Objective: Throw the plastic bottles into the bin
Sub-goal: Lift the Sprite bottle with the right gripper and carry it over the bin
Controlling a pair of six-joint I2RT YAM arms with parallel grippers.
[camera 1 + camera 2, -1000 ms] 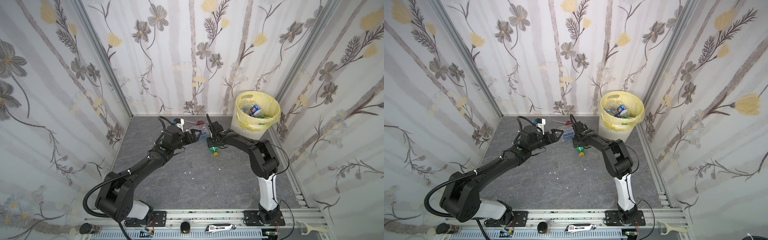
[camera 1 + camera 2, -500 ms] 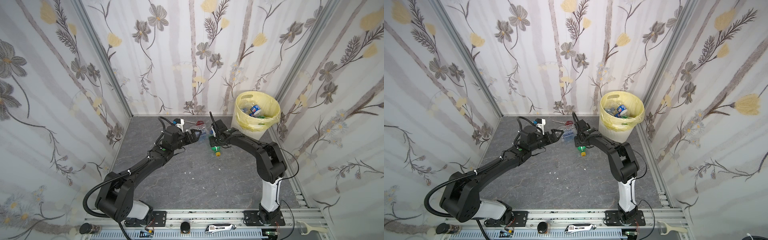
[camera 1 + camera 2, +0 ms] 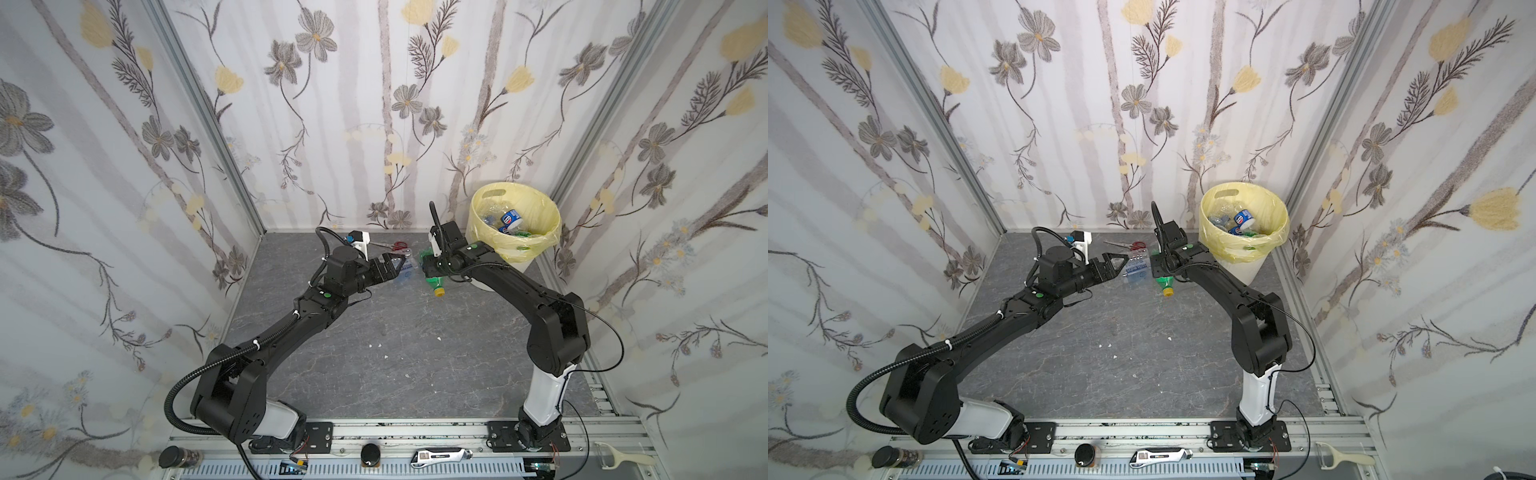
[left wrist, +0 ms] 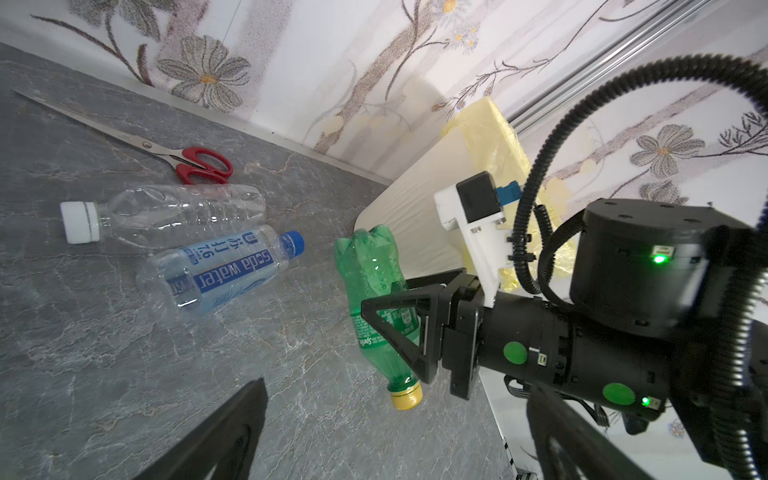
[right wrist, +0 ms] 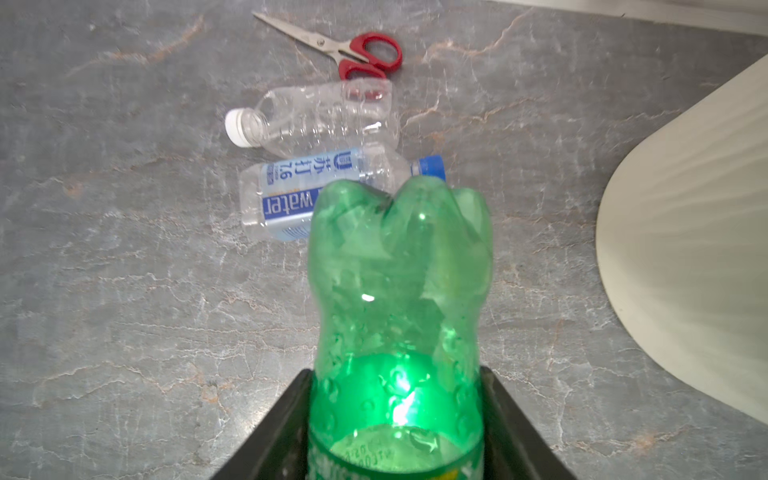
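The left fingers (image 4: 224,440) are spread wide and hold nothing. They hover well above the grey surface (image 3: 395,353), tips aimed at two bottles lying just beyond them. In both top views the tips are just beside the pair; no contact shows.

The clear bottle (image 4: 178,212), unlabelled, dented and white-capped, lies on its side and is the farther of the two from the arms' bases. The soda water bottle (image 4: 224,274), clear with a blue label and blue cap, lies on its side against it, and their caps point opposite ways. The red-handled scissors (image 4: 199,164) lie closed beyond the clear bottle, handles right at its base end.

Right of the pair, the green bottle (image 3: 434,277) is in the right fingers (image 5: 507,440), which are clenched on its labelled middle, one on each side. It hangs tilted, with its yellow cap (image 4: 406,397) down toward the surface and its lobed base uppermost. Whether the cap touches the surface cannot be told. The bottle is near the soda water bottle's cap end but apart from it, and just beside the bin's lower wall, outside it.

Farthest right, the bin (image 3: 536,199) stands upright. It is a pale wastebasket lined with a yellow bag (image 3: 540,249) folded over its rim. Inside lies a heap of bottles: crushed clear ones, two blue-labelled bottles (image 3: 510,218) on top, and a green piece (image 3: 524,237) at the near edge.
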